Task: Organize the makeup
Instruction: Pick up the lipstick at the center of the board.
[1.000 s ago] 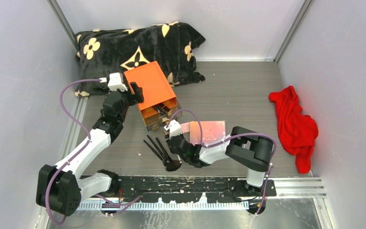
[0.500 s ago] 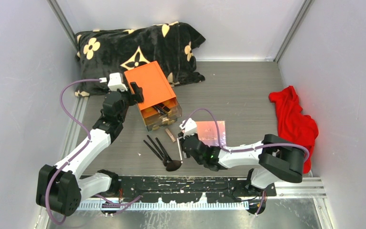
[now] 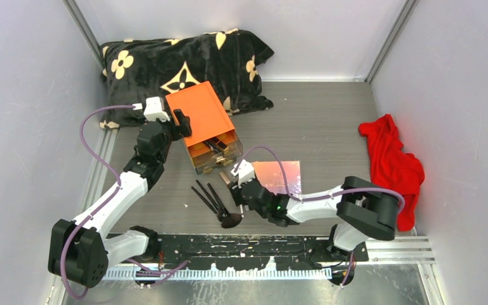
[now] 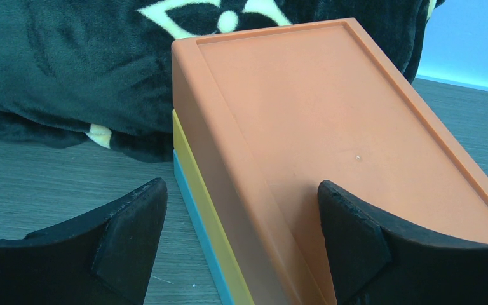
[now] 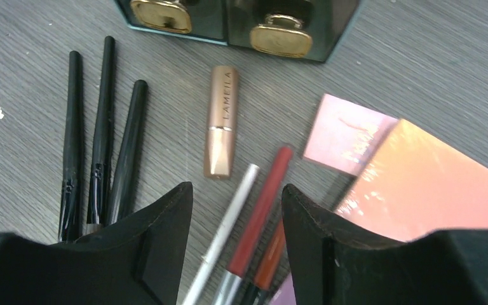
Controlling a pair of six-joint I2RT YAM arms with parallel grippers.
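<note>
Orange box (image 3: 200, 113): top drawer (image 3: 204, 150) open, dark slim items inside. My left claw (image 4: 241, 194) gapes astride its edge; right claw (image 5: 236, 196) spread above pencils (image 5: 264, 203).

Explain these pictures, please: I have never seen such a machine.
Two robot arms are bolted at the near edge of the table, each ending in a two-finger gripper. The wide picture looks down from above; the other two come from cameras on the wrists. The left gripper stands open at the orange box. The right gripper hangs open over a red pencil, beside black brushes, a gold lipstick and a shiny pink palette. A red cloth and a dark flowered blanket lie farther off. Nothing is gripped.
</note>
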